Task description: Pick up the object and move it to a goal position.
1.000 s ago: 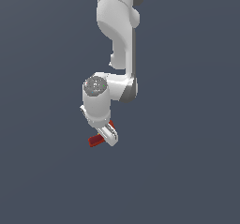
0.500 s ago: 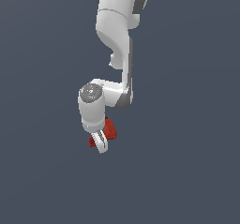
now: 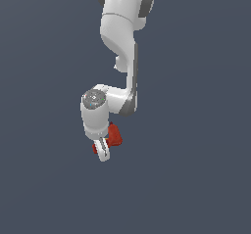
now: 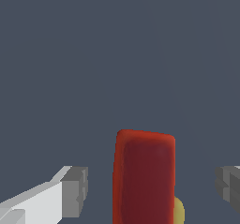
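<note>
The red object [image 3: 115,135] lies under the white arm's hand in the exterior view, partly hidden by it; a small red bit shows on the other side of the fingers. In the wrist view the object [image 4: 144,176] is a red rounded block standing between the two fingers, with a gap on each side. My gripper [image 3: 103,152] is open and straddles the object without touching it; it also shows in the wrist view [image 4: 150,185]. One grey pad [image 4: 77,190] sits well off the block.
A small yellow patch [image 4: 179,211] shows beside the red block's base. The dark grey floor [image 3: 196,179] surrounds the arm on all sides.
The hand has turned and shifted slightly toward the exterior view's left. More of the red object now shows on the hand's right side.
</note>
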`<state>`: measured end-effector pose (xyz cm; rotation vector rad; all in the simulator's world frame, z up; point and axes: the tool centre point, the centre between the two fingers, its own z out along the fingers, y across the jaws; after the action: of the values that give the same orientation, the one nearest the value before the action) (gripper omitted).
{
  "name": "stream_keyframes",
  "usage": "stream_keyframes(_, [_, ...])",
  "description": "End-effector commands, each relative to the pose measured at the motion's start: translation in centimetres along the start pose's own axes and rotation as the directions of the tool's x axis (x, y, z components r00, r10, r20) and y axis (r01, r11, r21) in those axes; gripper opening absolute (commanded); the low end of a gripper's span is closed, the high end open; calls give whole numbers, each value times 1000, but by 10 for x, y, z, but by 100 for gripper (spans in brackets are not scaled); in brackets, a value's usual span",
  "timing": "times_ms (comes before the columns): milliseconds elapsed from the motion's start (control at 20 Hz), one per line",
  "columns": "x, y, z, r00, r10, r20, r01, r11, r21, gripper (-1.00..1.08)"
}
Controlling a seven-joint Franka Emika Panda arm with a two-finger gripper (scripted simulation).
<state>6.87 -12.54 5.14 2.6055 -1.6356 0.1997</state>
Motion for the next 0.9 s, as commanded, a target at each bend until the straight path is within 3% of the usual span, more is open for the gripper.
stream_keyframes(0, [0, 0, 1, 1000, 0, 0, 0, 1000, 0, 108])
stream_keyframes(550, [0, 1, 30, 1000, 5, -1, -5, 1000, 1, 108])
stream_keyframes(600, [0, 1, 30, 1000, 5, -1, -5, 1000, 1, -100])
stream_keyframes(850, [0, 1, 30, 1000, 5, -1, -5, 1000, 1, -100])
